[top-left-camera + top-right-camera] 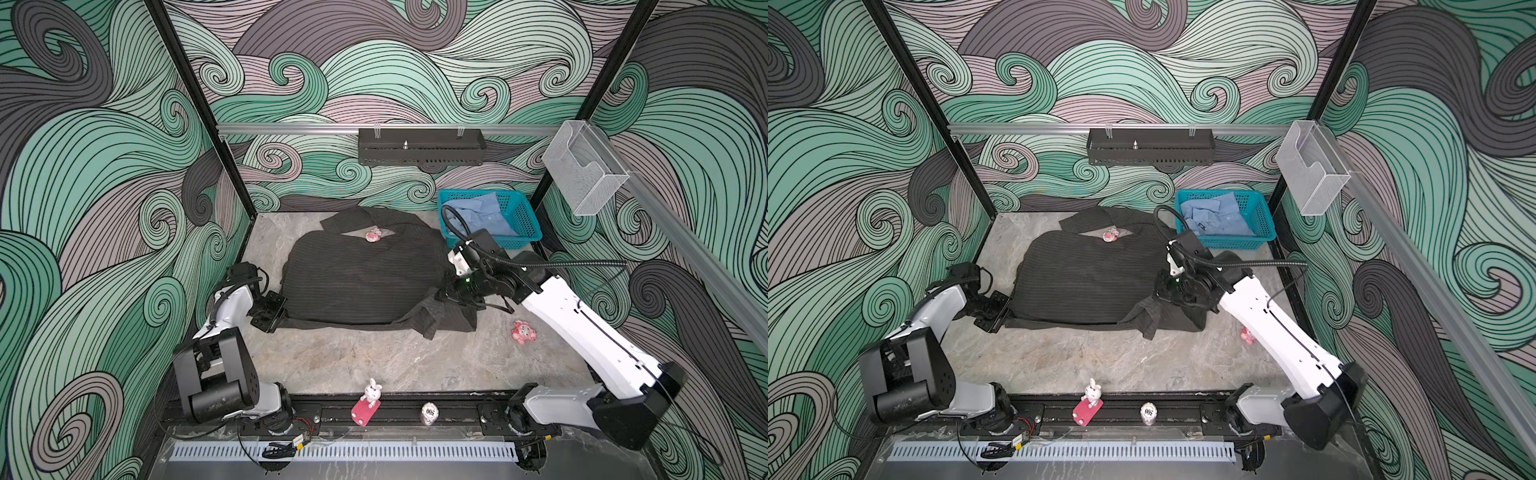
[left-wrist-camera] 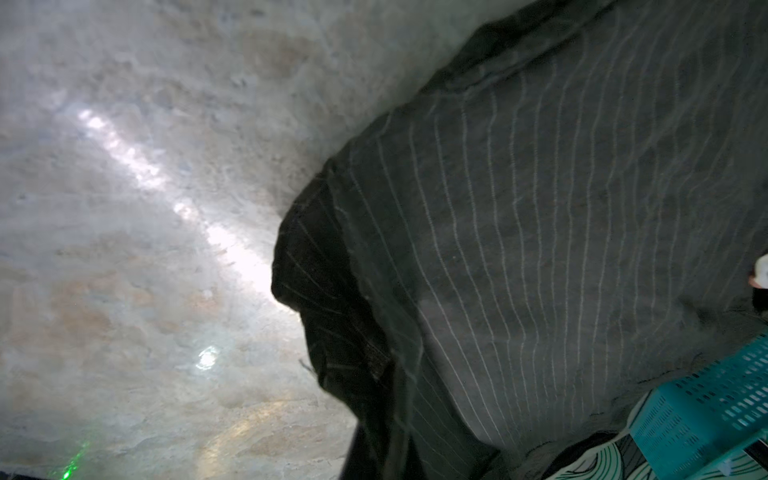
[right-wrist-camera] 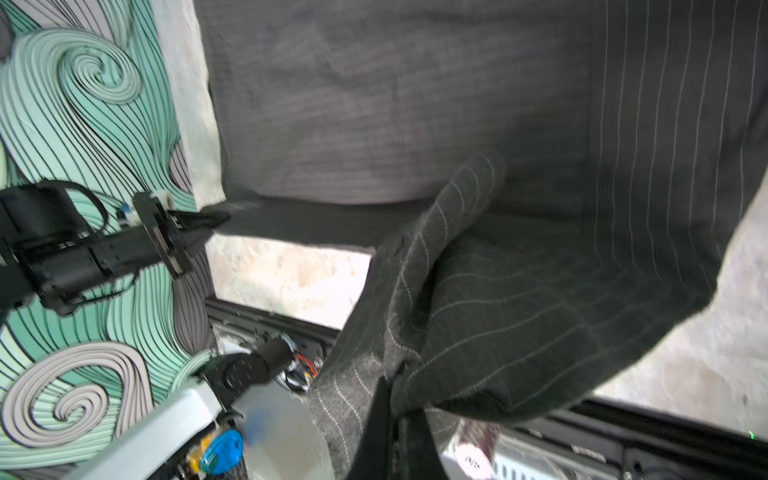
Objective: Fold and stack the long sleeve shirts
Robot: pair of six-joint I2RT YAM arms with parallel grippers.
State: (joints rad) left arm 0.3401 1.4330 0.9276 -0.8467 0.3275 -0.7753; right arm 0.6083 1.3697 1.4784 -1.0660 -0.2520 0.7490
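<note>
- dark shirt [image 1: 361, 282] lies spread on the table [image 1: 374, 361], collar toward the right; blue shirt [image 1: 484, 216] sits in the basket [image 1: 530, 237].
- left gripper [image 3: 216, 218] is pinched tight on the near hem corner; right gripper [image 1: 448, 296] is clamped in bunched cloth at the other side.
- risk, i'd say: the thin hem slips out on lifting, or the bunched side drags and folds crooked.
- right tips are buried in cloth; the pink thing [image 1: 372, 235] by the back sleeve is too small to name.

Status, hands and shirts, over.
Left hand shut on pinstriped shirt hem; right hand shut on its bunched side. Light blue shirt in teal basket. Pink toy clear.
</note>
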